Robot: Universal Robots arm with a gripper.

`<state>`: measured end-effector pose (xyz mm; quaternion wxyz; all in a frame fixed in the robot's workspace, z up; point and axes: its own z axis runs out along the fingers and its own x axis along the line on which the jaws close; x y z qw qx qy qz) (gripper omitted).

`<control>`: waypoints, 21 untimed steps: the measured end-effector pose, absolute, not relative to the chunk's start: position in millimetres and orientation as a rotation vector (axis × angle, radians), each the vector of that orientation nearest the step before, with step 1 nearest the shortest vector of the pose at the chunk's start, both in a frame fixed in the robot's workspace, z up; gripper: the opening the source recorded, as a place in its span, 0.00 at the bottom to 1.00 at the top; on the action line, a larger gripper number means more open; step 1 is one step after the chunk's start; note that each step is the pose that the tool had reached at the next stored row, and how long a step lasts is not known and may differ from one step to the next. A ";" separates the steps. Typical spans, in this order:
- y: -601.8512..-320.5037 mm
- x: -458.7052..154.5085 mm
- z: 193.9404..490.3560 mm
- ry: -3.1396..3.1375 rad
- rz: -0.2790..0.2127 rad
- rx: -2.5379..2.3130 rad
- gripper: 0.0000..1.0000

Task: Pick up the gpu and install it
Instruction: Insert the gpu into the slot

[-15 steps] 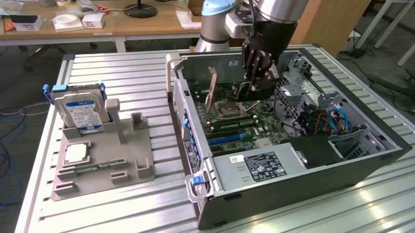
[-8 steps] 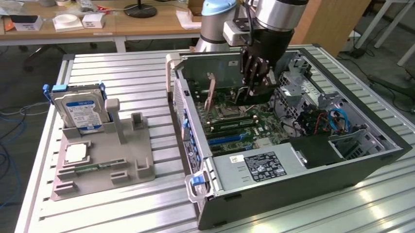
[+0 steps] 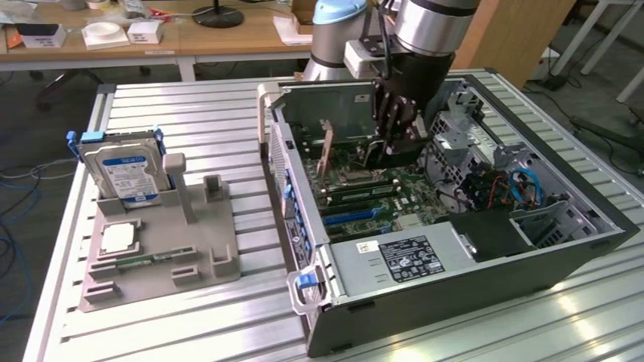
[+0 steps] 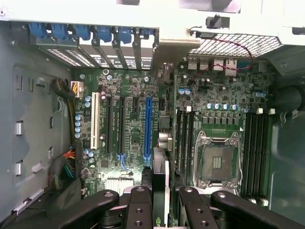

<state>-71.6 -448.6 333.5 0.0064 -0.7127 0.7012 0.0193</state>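
So, the arm is reaching down into the open computer case [image 3: 563,249], which lies on its side on the slatted tabletop [image 3: 201,105]. The tool [image 3: 394,147] is clenched on the gpu [image 4: 160,164]. In the wrist view the card sits edge-on between the two black fingers [image 4: 139,207], showing as a thin pale-and-dark strip. It's held over the green motherboard [image 4: 133,95], just beside the long blue slot [image 4: 148,126]. Whether it actually touches the slot can't be told. The bare processor socket [image 4: 217,160] is on the other side of the card from that slot. Out on the tabletop, toward the exterior view's left, a grey holder [image 3: 161,256] has the silver hard drive [image 3: 123,170] standing upright in it and a square chip [image 3: 118,238] lying flat on it.
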 end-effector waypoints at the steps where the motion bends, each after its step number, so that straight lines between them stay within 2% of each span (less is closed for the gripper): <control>1: -448.7 -72.0 332.7 2.194 0.060 -2.230 0.27; 21: -460.4 -83.7 311.3 2.183 0.058 -2.232 0.27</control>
